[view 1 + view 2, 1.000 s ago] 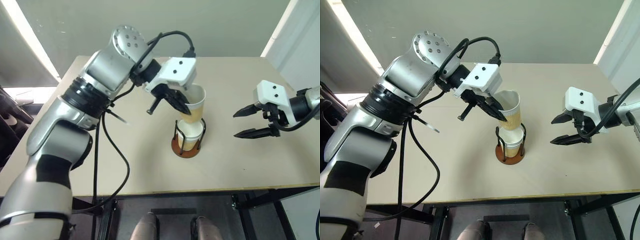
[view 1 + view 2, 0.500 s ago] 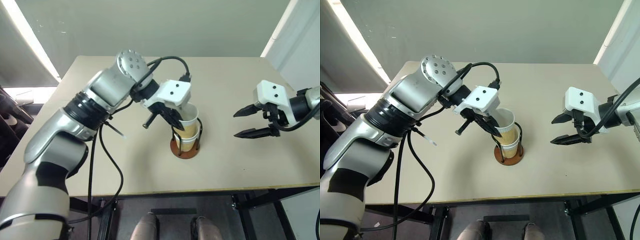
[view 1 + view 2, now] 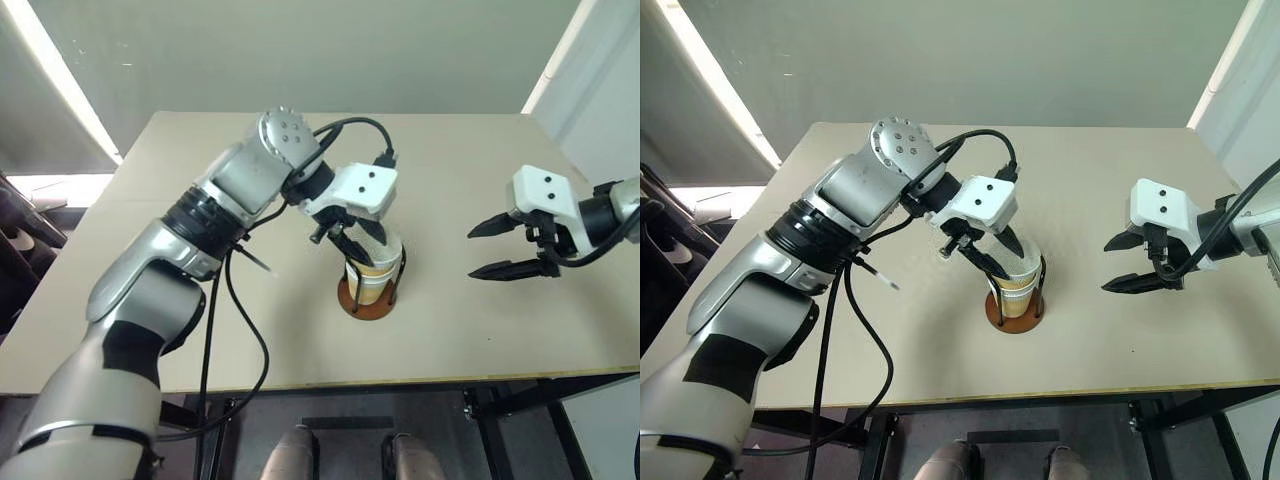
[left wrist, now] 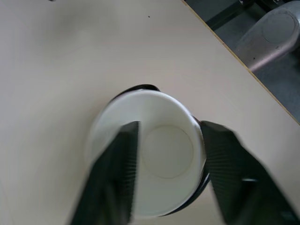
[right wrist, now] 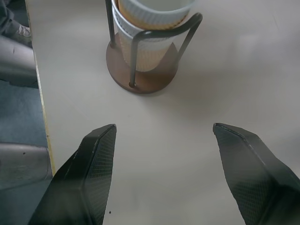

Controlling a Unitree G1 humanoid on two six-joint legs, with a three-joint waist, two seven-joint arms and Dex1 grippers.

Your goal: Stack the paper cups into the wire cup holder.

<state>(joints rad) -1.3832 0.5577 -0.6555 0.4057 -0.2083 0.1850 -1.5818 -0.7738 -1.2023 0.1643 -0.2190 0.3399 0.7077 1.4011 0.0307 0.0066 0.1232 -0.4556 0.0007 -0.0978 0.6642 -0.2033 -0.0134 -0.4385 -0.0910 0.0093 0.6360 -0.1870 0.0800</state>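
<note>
Reading the key relation: the paper cups sit nested in the wire cup holder, long axis upright, directly under your left claw.
Nearer arm: the left one is on top of the stack; the right claw hangs well apart, to the stack's right.
Left claw state: fingers apart. In the left wrist view one finger lies inside the top cup's mouth and the other outside its wall, so they straddle the rim without visibly pinching it.
Left arm pose: reaching across from the robot's left, claw angled downward and toward the right, wrist just above the cup mouth.
Right claw state: fingers spread wide, nothing between them; its wrist view looks across bare surface toward the holder's reddish base.
Stack state: the top cup looks seated low, rim near the tops of the wire loops.
Coming move, as a judgement: you likely need to lift the left claw straight up along the cup axis, so the inner finger does not drag the cup out.
</note>
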